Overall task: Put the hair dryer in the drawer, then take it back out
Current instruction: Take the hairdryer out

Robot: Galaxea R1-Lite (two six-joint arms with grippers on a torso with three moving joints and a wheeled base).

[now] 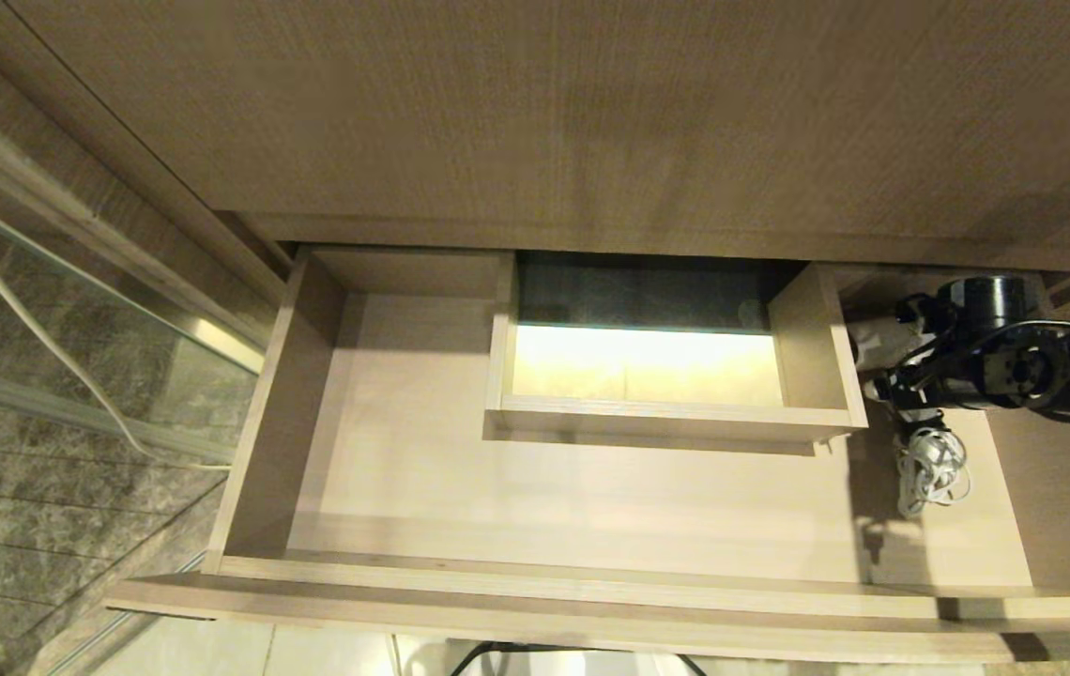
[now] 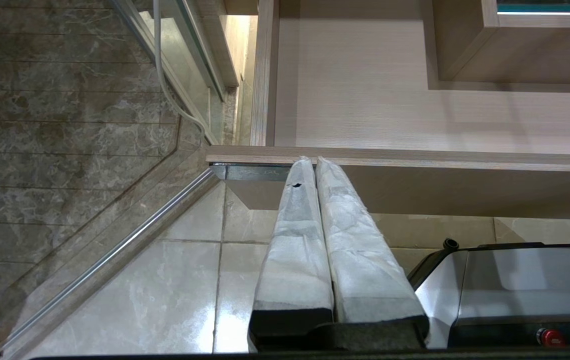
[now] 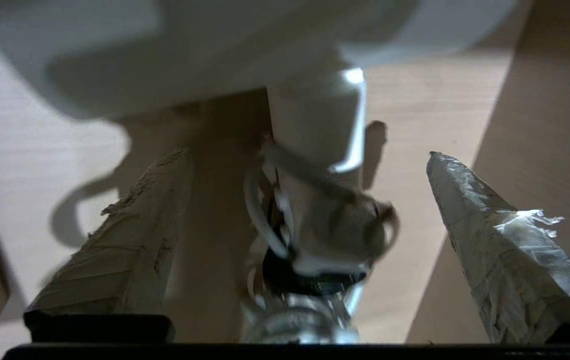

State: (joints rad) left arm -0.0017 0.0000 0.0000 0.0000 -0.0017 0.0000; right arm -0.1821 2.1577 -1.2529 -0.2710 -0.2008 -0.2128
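The hair dryer [image 1: 878, 340] lies in the drawer [image 1: 582, 488], right side of the frame. The right gripper [image 3: 310, 160] straddles its handle, spread wide, gripping nothing. Taking it back out remains.

Nothing readable for you in any of the three views: no text, labels, brand marks, numbers or signs.
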